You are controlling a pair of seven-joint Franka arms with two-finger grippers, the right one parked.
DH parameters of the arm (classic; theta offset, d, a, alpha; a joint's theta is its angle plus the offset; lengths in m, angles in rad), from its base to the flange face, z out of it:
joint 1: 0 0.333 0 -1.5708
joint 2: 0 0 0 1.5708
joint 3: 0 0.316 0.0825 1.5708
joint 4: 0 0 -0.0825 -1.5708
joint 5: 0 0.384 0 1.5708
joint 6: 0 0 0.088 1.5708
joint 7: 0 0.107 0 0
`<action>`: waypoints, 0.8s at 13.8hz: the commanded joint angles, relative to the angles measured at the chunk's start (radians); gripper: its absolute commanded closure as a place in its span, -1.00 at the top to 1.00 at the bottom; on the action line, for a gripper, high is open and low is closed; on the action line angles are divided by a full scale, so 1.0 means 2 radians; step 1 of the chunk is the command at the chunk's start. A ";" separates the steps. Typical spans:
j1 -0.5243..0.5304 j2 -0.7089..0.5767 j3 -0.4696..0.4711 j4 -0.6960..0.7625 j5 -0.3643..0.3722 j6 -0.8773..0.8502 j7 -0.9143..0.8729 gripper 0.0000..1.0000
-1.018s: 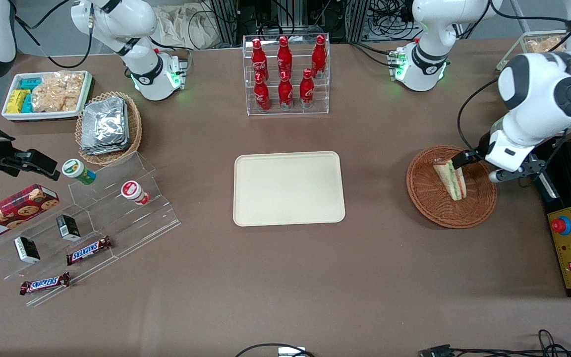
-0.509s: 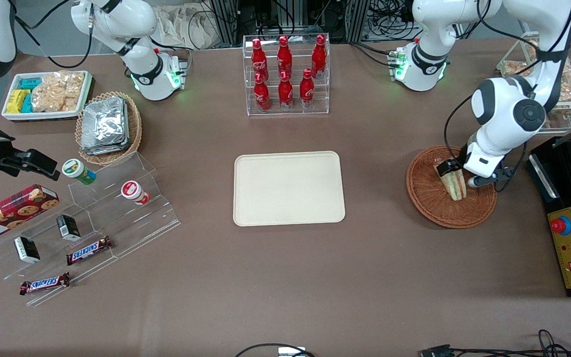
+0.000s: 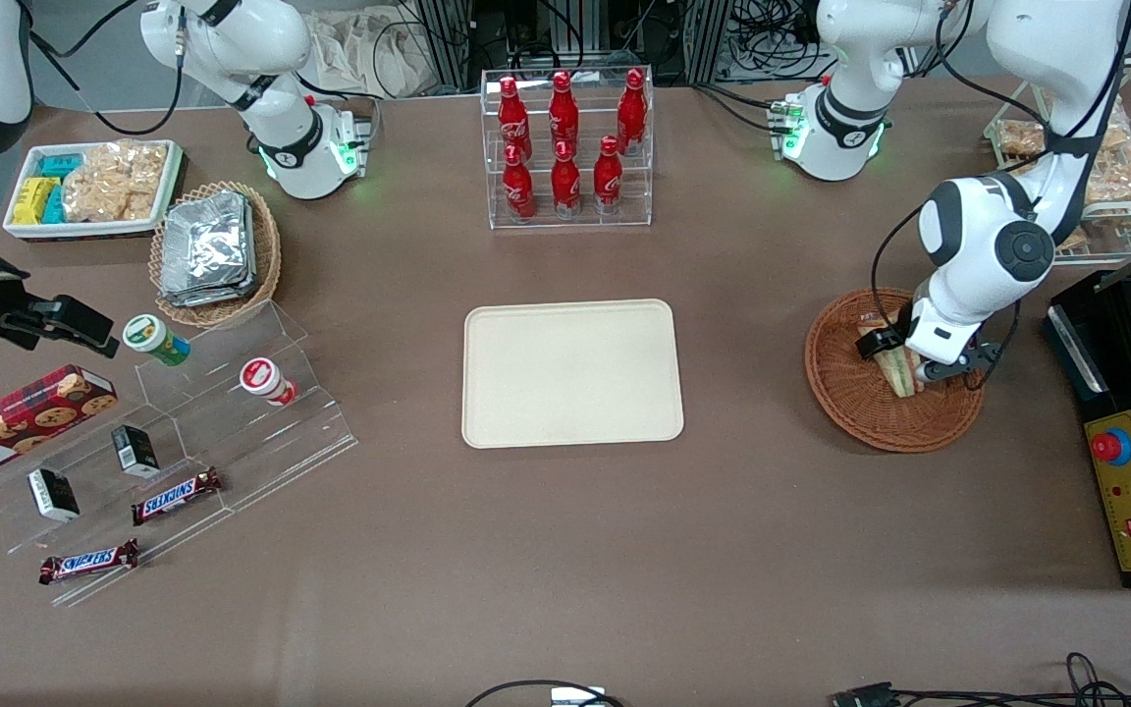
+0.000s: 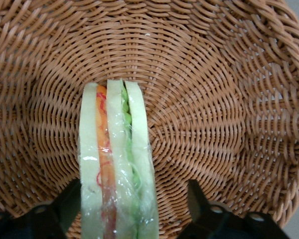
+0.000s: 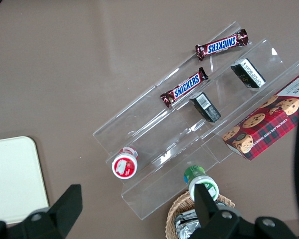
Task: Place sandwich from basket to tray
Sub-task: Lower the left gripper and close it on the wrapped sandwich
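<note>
The sandwich (image 4: 114, 169), a wrapped white-bread wedge with orange and green layers, stands on edge in the round brown wicker basket (image 3: 850, 393) toward the working arm's end of the table. My left arm's gripper (image 3: 904, 358) is down inside the basket, open, with one finger (image 4: 69, 206) close against one side of the sandwich and the other finger (image 4: 199, 204) a gap away from it. From the front, the gripper covers part of the sandwich (image 3: 894, 373). The cream tray (image 3: 572, 373) lies bare at the table's middle, beside the basket.
A clear rack of red cola bottles (image 3: 565, 147) stands farther from the front camera than the tray. A black control box with a red button (image 3: 1130, 491) and a wire rack of snack packs (image 3: 1105, 157) flank the basket. A foil-pack basket (image 3: 215, 250) sits toward the parked arm's end.
The working arm has come down over the basket. Its gripper went from above the basket to straddling the sandwich, which has stayed in place.
</note>
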 commanded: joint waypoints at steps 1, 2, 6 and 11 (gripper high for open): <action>0.003 0.001 0.005 0.000 0.008 0.008 0.005 -1.00; 0.003 0.000 0.005 0.000 0.008 0.008 0.005 -1.00; 0.002 -0.015 0.005 0.000 0.008 -0.010 0.011 -1.00; 0.002 -0.099 0.006 0.026 0.010 -0.124 0.029 -1.00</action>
